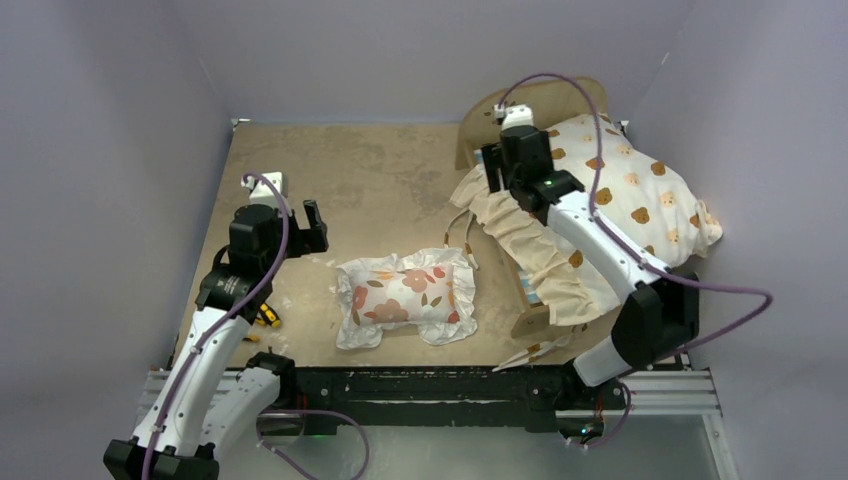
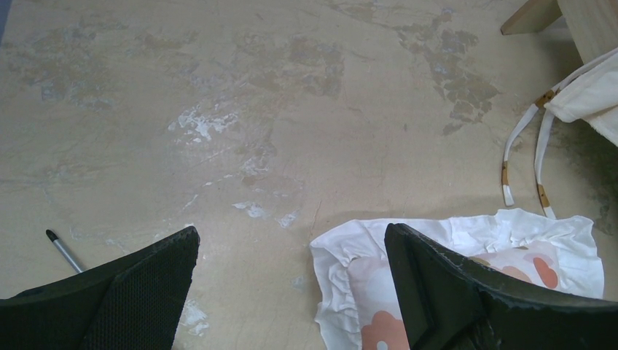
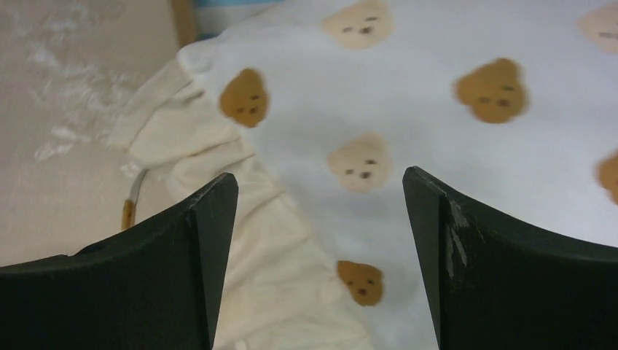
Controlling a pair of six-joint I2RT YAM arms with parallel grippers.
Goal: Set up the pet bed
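The pet bed [image 1: 478, 118], a light-wood frame, stands at the back right, mostly hidden under the cream bear-print cushion [image 1: 640, 195] lying on it; a frame corner [image 2: 536, 16] and the rail top [image 3: 184, 20] also show. My right gripper [image 1: 497, 172] is open above the cushion's left ruffled edge [image 3: 240, 211], holding nothing. The floral pillow [image 1: 408, 295] lies flat on the table in front of centre. My left gripper [image 1: 308, 235] is open and empty, hovering just left of the pillow's far left corner.
Two cushion tie straps [image 2: 521, 146] hang onto the tan tabletop [image 1: 370, 180] beside the bed. A thin pen-like stick [image 2: 64, 249] and small yellow-black tools [image 1: 266, 316] lie near the left arm. Grey walls enclose the table on three sides.
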